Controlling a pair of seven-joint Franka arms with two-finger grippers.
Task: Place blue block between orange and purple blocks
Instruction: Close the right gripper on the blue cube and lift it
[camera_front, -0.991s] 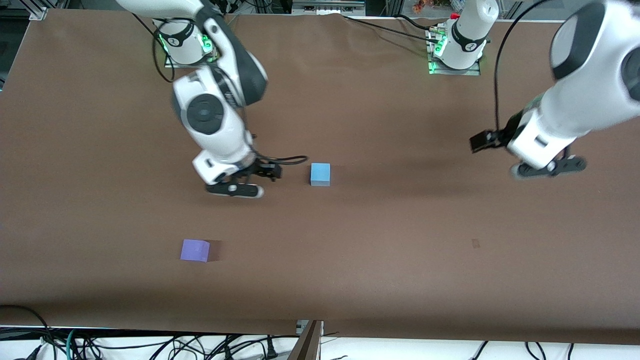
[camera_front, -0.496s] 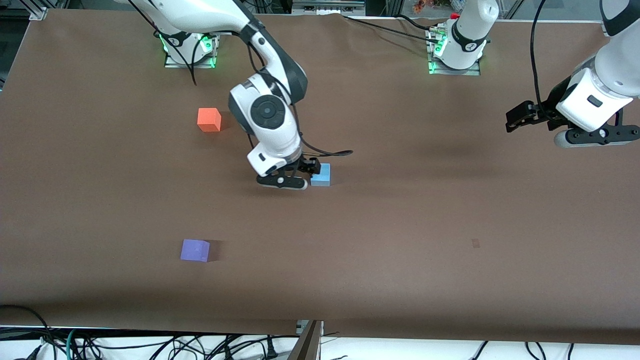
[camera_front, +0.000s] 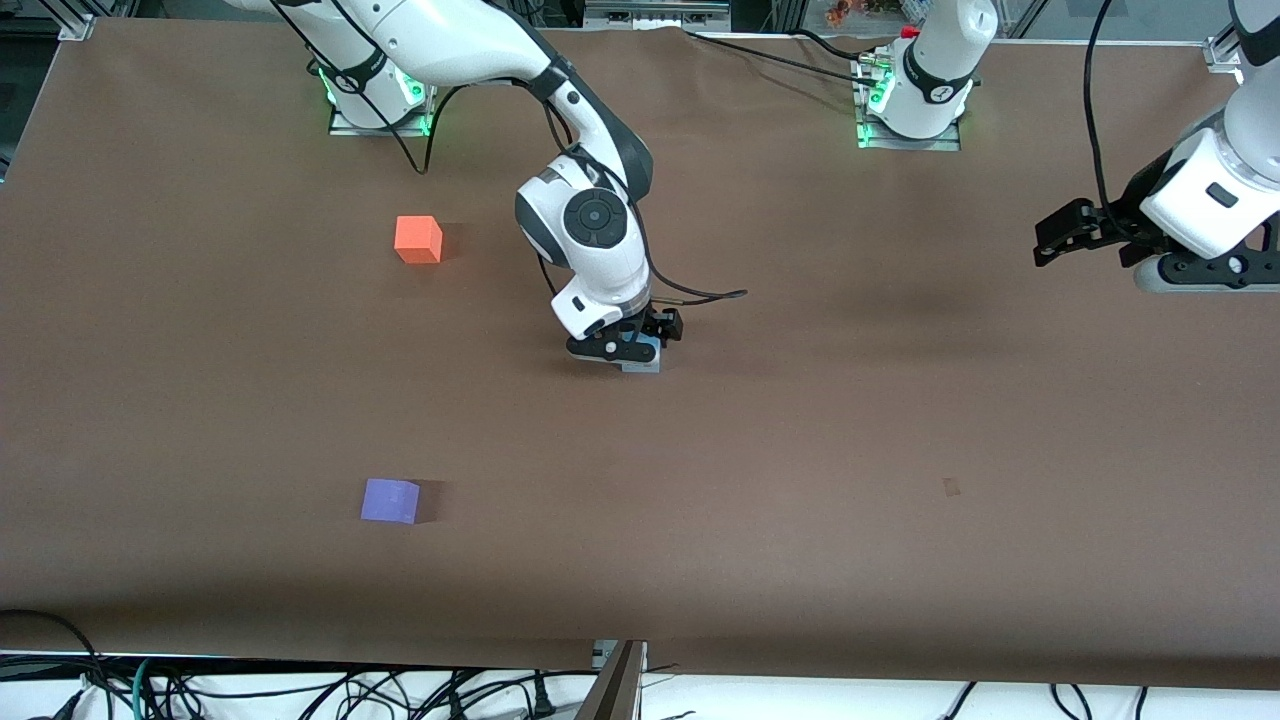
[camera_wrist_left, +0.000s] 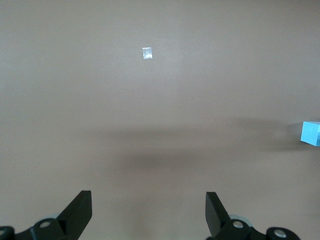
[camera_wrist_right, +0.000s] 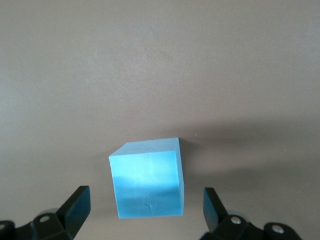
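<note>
The brown worktop (camera_front: 800, 450) carries little besides the three cubes: a faint small mark (camera_front: 951, 487) lies toward the left arm's end, near the edge closest to the front camera, and cables trail from the arm bases along the edge where the robots stand. Nothing lies in the stretch of worktop between the orange block (camera_front: 418, 240) and the purple block (camera_front: 390, 500); both sit toward the right arm's end, the orange one closer to the robots' edge, the purple one nearer the front camera's edge, well apart. The blue block (camera_wrist_right: 147, 179) rests on the worktop about midway along its length, and from the front it is almost wholly covered by the right gripper (camera_front: 628, 352) above it, only a pale sliver showing. In the right wrist view it is a light sky-blue matte cube, its top brighter than its side, sitting between the two spread fingers (camera_wrist_right: 75, 207) with clear gaps on both sides, untouched. The left gripper (camera_front: 1195, 272) hangs over the worktop's left-arm end, its arm waiting, fingers (camera_wrist_left: 80, 212) wide apart on nothing; its wrist view catches the blue cube cut off at the frame's edge.
</note>
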